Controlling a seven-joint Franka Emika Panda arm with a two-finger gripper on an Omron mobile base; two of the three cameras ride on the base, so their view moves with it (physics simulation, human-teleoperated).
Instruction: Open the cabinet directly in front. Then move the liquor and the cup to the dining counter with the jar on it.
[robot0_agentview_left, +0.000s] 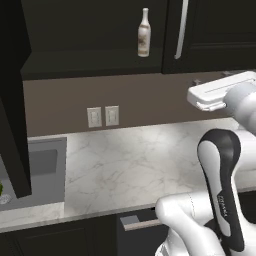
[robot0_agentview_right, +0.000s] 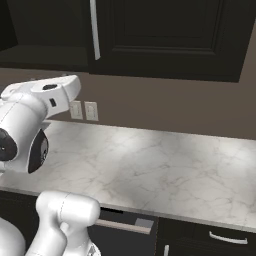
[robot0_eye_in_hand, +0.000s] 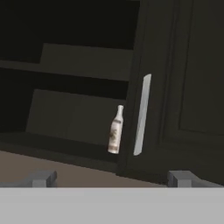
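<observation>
A kitchen is showing: dark cabinets (robot0_agentview_left: 210, 30) hanging over a marble surface (robot0_agentview_left: 135, 165), a sink (robot0_agentview_left: 42, 170) sitting alongside.

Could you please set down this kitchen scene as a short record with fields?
cabinet: near-black, left door swung open, right door shut
liquor: upright on the lowest shelf, near the shut door's handle
cup: not made out on the shelves
claw: open, holding nothing, facing the shelf, short of the bottle
worktop: marble, sink at its left end
wall: two outlets below the cabinet
</observation>
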